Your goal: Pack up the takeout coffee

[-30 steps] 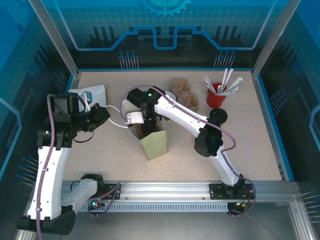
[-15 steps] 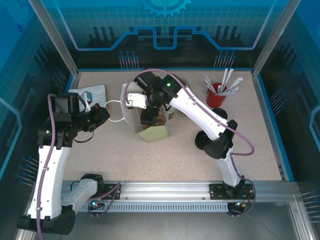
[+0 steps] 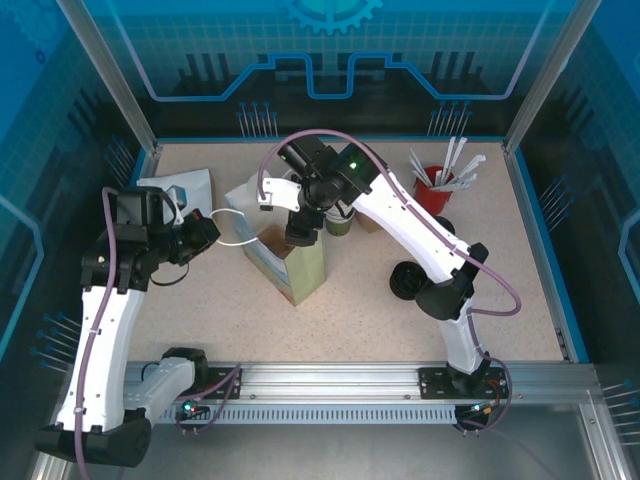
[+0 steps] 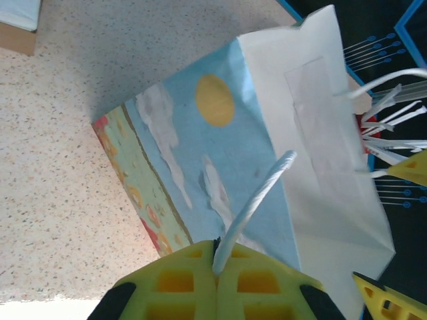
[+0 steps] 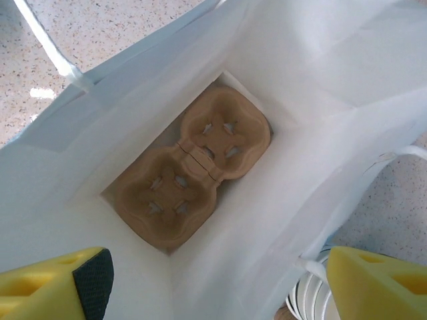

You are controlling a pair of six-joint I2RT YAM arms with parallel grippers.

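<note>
**Bag held by its handle, right pincer wide over the mouth**

Top external. A paper bag (image 3: 290, 265) stands upright mid-table (image 3: 200, 310), mouth up. Left of the bag, the left gripper (image 3: 212, 231) meets the bag's white loop handle (image 3: 238, 228). The right gripper (image 3: 297, 228) hangs directly over the bag's mouth. An olive-green cup stack (image 3: 338, 222) stands just behind and right of the bag, its top hidden by the right arm. A red pot (image 3: 432, 195) of white sticks stands farther right and behind. A black round item (image 3: 405, 282) sits right of the bag, by the right arm's elbow. Whether that is the takeout coffee I cannot tell from this height.

Left wrist. The yellow fingers (image 4: 173, 285) are pressed together on the handle cord: pincer closed, gripping the handle. The bag's printed side faces the camera, with blue sky, a yellow sun and white clouds.

Right wrist. The view is straight down into the bag. The yellow fingers (image 5: 373, 280) sit far apart at the lower corners: pincer open, gripping nothing. A brown two-cup carrier (image 5: 190, 167) lies flat on the bag's floor.
</note>
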